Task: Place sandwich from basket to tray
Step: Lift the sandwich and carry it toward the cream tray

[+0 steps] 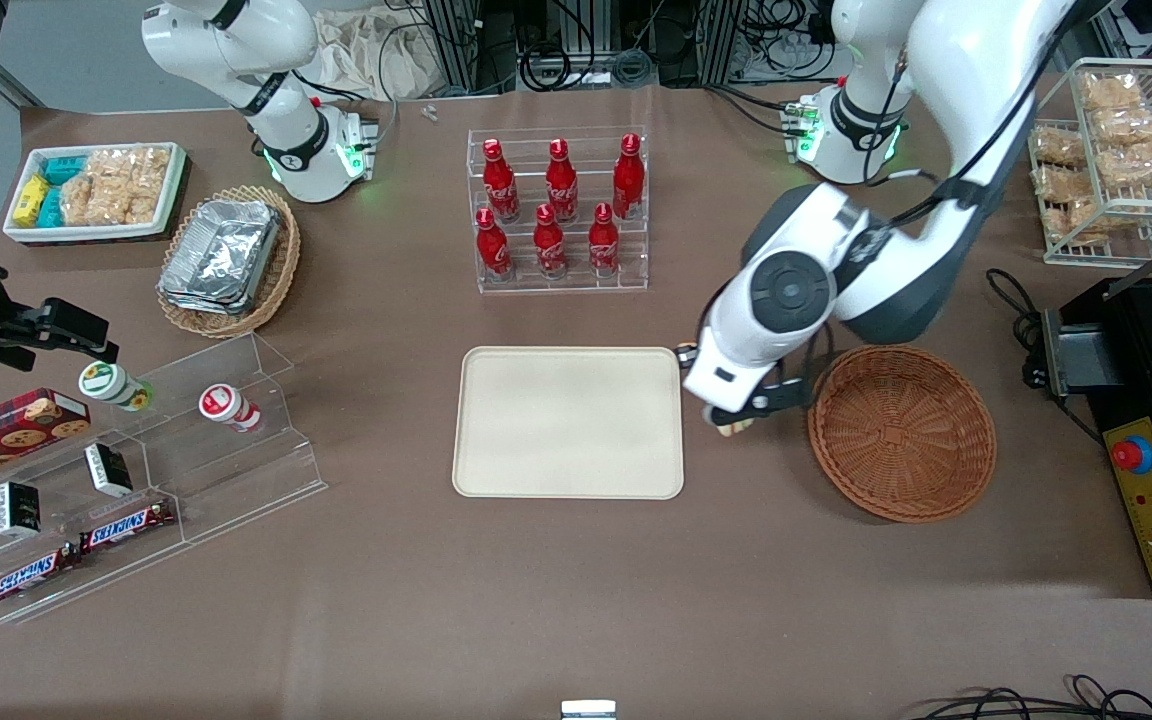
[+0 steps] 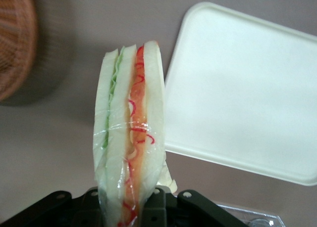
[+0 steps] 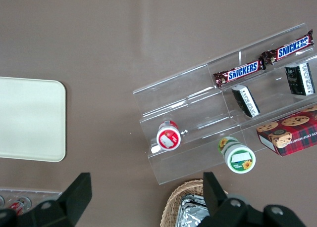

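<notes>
Wicker basket (image 1: 901, 432) and tray (image 1: 568, 422) hold nothing (gripper (image 1: 742, 418) between them clamps sandwich (image 2: 130, 138))

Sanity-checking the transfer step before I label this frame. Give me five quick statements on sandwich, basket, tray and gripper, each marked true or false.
1. The gripper is shut on the sandwich. True.
2. The sandwich lies in the basket. False: the basket holds nothing; the sandwich is held in the air between basket and tray.
3. The tray has nothing on it. True.
4. The sandwich is wrapped in clear film. True: creased film shows over its layered edge in the left wrist view.
5. The gripper hangs over the middle of the tray. False: it is beside the tray's edge on the basket's side, over bare table.
</notes>
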### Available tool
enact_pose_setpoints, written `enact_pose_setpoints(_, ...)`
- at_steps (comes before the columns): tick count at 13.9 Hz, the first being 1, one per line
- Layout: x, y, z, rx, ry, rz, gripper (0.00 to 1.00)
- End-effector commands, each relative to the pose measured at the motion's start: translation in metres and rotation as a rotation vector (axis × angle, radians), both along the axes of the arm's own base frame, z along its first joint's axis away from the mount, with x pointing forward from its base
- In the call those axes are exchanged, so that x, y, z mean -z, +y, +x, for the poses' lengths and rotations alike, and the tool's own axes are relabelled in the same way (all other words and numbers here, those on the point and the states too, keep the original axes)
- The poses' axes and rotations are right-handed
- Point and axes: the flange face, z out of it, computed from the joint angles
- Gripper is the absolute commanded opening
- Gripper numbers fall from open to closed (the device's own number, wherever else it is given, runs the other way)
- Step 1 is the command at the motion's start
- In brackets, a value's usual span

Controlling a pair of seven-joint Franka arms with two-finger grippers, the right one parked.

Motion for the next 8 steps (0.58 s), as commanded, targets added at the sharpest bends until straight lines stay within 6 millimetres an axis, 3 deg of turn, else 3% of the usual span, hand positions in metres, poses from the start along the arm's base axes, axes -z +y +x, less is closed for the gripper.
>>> enact_pose_setpoints(1, 0.028, -0.023, -0.006, 0.016, 0.018, -0.010, 0.12)
enact_pose_setpoints(3, 0.046, -0.044, -0.015, 0.044, -0.014, -0.036, 0.13)
enact_pose_setpoints(8, 0.112, -0.066, -0.014, 0.051, -0.087, -0.024, 0.18)
